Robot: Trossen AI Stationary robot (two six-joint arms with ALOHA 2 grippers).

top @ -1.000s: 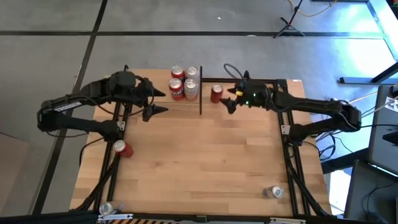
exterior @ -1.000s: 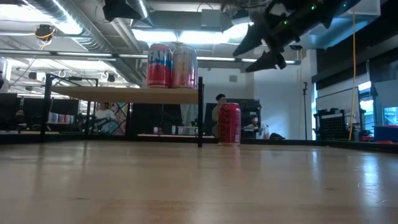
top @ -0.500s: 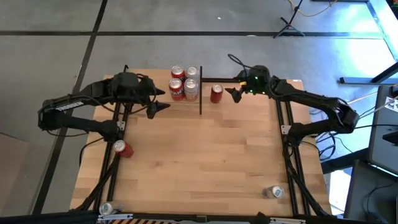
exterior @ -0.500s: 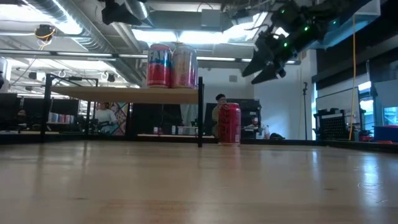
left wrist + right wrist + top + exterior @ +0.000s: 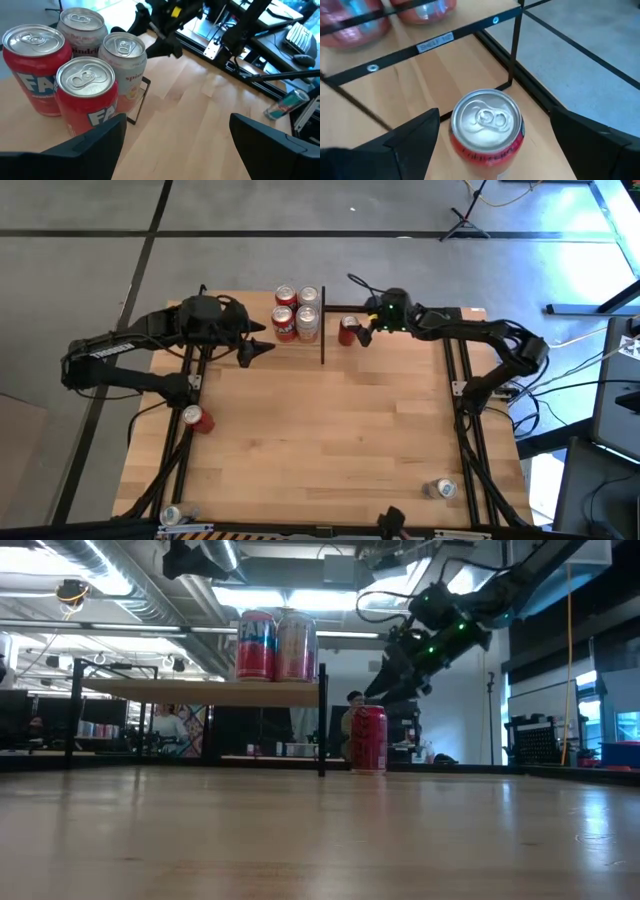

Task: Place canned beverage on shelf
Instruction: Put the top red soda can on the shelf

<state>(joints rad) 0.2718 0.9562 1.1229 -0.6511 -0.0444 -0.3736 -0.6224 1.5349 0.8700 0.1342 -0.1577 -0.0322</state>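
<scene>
Your shelf [image 5: 262,340] sits at about twelve o'clock on the table [image 5: 330,440], left of centre, and it already carries four upright cans [image 5: 297,313]: two red, two pale, packed together at the shelf's right end, touching or nearly so. In the left wrist view you see their sealed tops; what is inside cannot be told.

The can you are after, the red can [image 5: 347,330], stands upright on the tabletop just beside the shelf's right-hand black post [image 5: 322,335], at roughly one o'clock from the table's centre. It is not on the shelf.

Your right gripper [image 5: 364,333] hangs just to the right of that red can and above it, claw spread wide; in its wrist view the can's top shows between the two fingers [image 5: 412,137], with no contact.

Your left gripper [image 5: 258,340] hovers over the shelf's left part, at about eleven o'clock, claw also wide and holding nothing.

Other cans lie well apart: a red one [image 5: 197,418] at nine o'clock, a silver one [image 5: 440,489] at four o'clock, another [image 5: 172,515] at seven o'clock.
</scene>
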